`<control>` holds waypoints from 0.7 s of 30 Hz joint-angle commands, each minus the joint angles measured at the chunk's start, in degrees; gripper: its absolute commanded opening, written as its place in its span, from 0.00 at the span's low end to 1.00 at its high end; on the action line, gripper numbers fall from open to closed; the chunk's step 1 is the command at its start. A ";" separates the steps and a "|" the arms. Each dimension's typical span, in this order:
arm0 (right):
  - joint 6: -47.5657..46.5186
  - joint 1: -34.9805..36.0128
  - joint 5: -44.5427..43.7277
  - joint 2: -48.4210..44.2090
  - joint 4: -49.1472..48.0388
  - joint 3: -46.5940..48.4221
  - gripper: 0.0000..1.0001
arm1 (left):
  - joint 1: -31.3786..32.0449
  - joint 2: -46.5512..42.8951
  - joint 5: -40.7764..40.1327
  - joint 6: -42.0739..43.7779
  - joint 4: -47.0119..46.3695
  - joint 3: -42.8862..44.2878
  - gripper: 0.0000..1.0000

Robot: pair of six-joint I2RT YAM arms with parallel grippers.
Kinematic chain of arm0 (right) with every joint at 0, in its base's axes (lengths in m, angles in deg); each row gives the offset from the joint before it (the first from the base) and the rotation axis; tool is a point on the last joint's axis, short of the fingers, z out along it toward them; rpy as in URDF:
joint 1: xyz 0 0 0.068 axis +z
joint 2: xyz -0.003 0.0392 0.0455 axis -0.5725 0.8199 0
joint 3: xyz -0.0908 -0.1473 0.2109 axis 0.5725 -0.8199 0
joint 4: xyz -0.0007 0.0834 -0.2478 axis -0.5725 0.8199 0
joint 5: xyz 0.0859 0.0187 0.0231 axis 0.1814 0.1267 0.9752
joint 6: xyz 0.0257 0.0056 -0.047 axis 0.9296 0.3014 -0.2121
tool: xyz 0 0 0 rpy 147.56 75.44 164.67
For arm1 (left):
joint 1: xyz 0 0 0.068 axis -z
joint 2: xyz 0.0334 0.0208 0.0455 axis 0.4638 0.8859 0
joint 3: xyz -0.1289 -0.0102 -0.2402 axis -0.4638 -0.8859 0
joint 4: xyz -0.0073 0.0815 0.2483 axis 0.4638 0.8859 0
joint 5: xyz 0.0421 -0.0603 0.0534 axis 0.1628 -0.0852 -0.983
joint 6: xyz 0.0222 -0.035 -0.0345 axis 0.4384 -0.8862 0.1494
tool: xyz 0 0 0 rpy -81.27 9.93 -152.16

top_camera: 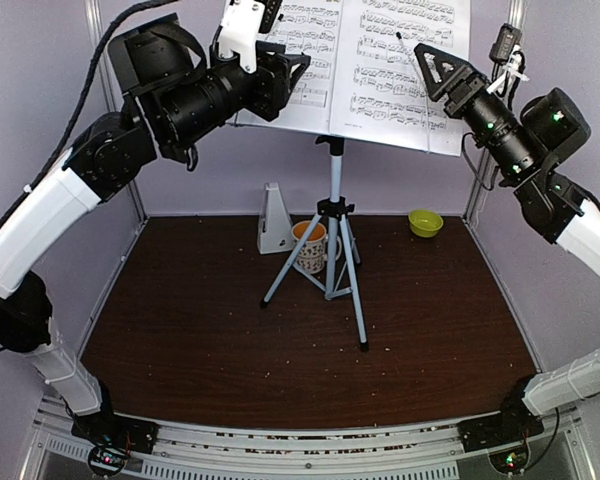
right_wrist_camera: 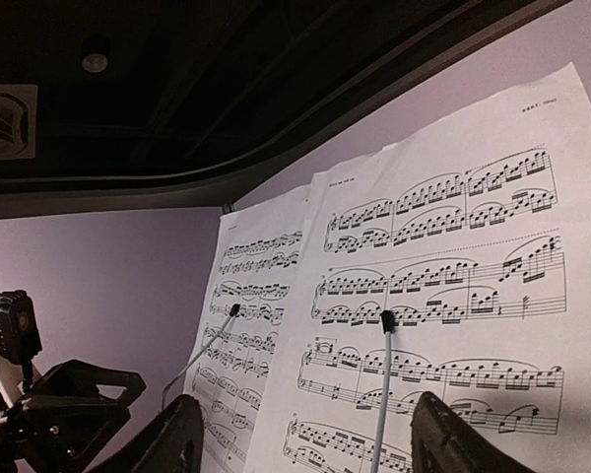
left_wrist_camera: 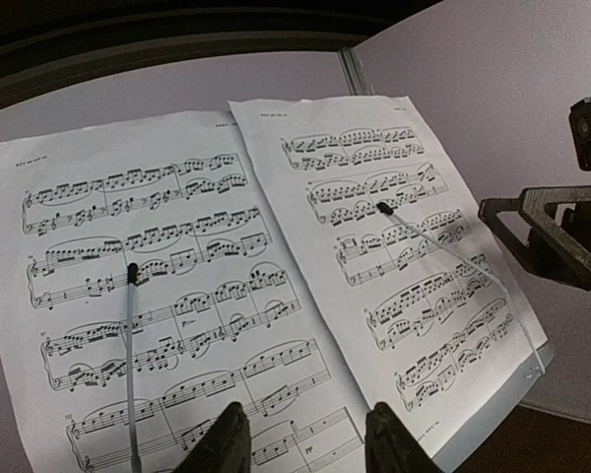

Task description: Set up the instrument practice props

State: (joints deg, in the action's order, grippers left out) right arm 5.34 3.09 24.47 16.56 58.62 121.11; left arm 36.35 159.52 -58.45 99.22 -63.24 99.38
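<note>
The music stand (top_camera: 334, 175) rises on its grey tripod at mid-table. Two sheet-music pages lean side by side on its desk, the left page (left_wrist_camera: 108, 296) and the right page (left_wrist_camera: 394, 246), each under a thin retaining wire (left_wrist_camera: 130, 345). My left gripper (left_wrist_camera: 305, 443) is open just in front of the left page's lower right corner, gripping nothing. Facing the right page (right_wrist_camera: 473, 296), my right gripper (right_wrist_camera: 310, 439) is open wide, with that page's wire between its fingers but untouched. The white pyramid metronome (top_camera: 273, 220) stands on the table at the back, left of the tripod.
A patterned mug (top_camera: 310, 247) with an orange inside sits among the tripod legs. A small green bowl (top_camera: 425, 222) lies at the back right. Pale walls close in the back and both sides. Crumbs dot the dark table (top_camera: 200, 330).
</note>
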 commanded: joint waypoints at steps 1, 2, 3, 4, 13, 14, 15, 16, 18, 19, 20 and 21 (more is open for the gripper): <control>-1.07 0.43 3.13 -4.16 -0.14 0.49 0.77 | -0.62 -5.89 4.21 -3.26 -1.49 -3.91 0.44; -1.04 0.39 3.31 -4.93 0.40 0.32 0.79 | -1.76 -7.64 6.34 -4.92 -0.92 -5.47 0.45; -1.06 0.41 3.56 -5.61 0.98 -0.04 0.81 | -3.21 -9.58 8.51 -6.97 -1.29 -7.94 0.47; -1.02 0.39 3.79 -6.42 1.38 -0.52 0.83 | -5.06 -11.69 10.84 -10.70 -2.19 -10.93 0.48; -1.80 0.39 3.31 -16.16 4.99 -12.82 1.00 | -25.50 -30.35 16.76 -27.12 -9.44 -38.44 0.62; -1.96 0.43 2.86 -17.43 5.35 -14.51 1.00 | -27.77 -31.91 17.06 -28.55 -9.73 -40.97 0.65; -1.98 0.42 2.34 -18.89 5.88 -16.49 1.00 | -30.27 -33.11 17.59 -29.89 -9.59 -42.91 0.69; -2.02 0.39 1.90 -20.11 6.49 -18.17 1.00 | -32.53 -33.91 18.25 -31.07 -9.24 -44.78 0.73; -2.11 0.39 0.39 -23.06 8.50 -21.53 1.00 | -37.33 -34.45 20.66 -33.76 -7.86 -47.46 0.81; -1.94 0.39 -0.62 -24.40 9.36 -23.15 1.00 | -40.15 -34.20 22.10 -34.75 -7.30 -48.59 0.85; -1.60 0.38 -1.52 -26.03 9.90 -25.21 1.00 | -42.09 -33.88 23.53 -35.49 -7.28 -49.91 0.89; -0.99 0.39 -2.58 -27.49 10.40 -27.29 1.00 | -43.70 -33.33 24.69 -36.03 -7.87 -51.50 0.94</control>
State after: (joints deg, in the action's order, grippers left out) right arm 3.74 3.09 25.76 -5.86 65.92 98.86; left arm -1.57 125.29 -39.90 69.45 -69.21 52.08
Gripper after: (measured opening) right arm 0.999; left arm 0.877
